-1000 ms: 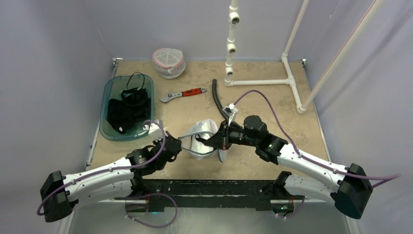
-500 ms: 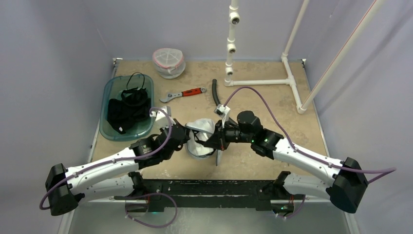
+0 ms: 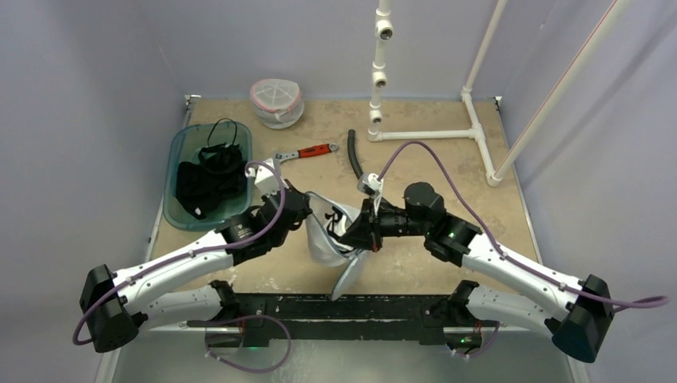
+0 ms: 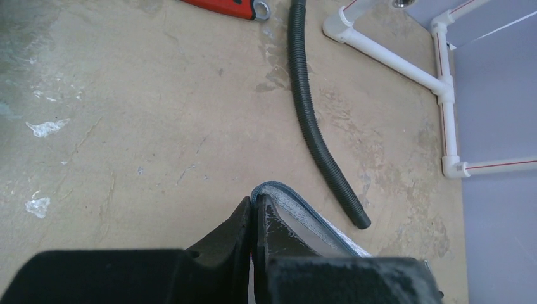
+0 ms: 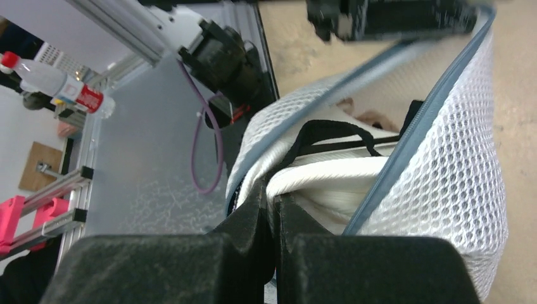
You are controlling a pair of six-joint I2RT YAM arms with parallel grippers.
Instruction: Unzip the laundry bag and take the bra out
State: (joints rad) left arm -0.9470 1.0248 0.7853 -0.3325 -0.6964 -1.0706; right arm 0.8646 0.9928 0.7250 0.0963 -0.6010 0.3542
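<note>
The white mesh laundry bag (image 3: 318,239) hangs open between my two grippers over the table's near middle. My left gripper (image 3: 306,214) is shut on the bag's grey-blue zipper rim (image 4: 297,212), its jaws (image 4: 256,206) pinching the edge. My right gripper (image 3: 357,233) is shut on the white satin bra (image 5: 329,183), which has black straps and lies in the bag's open mouth between the zipper edges. The bag's mesh wall (image 5: 443,177) fills the right of the right wrist view. A white piece (image 3: 346,278) hangs down below the right gripper.
A teal bin (image 3: 177,152) with black garments stands at the left. A second round mesh bag (image 3: 276,102) sits at the back. A red-handled wrench (image 3: 307,152), a black hose (image 3: 354,159) and a white PVC pipe frame (image 3: 431,134) lie beyond the bag.
Both grippers have lifted with the bag and the left one has moved toward the back. The bag's mouth has turned up and spread, and a white piece now hangs below the right gripper.
</note>
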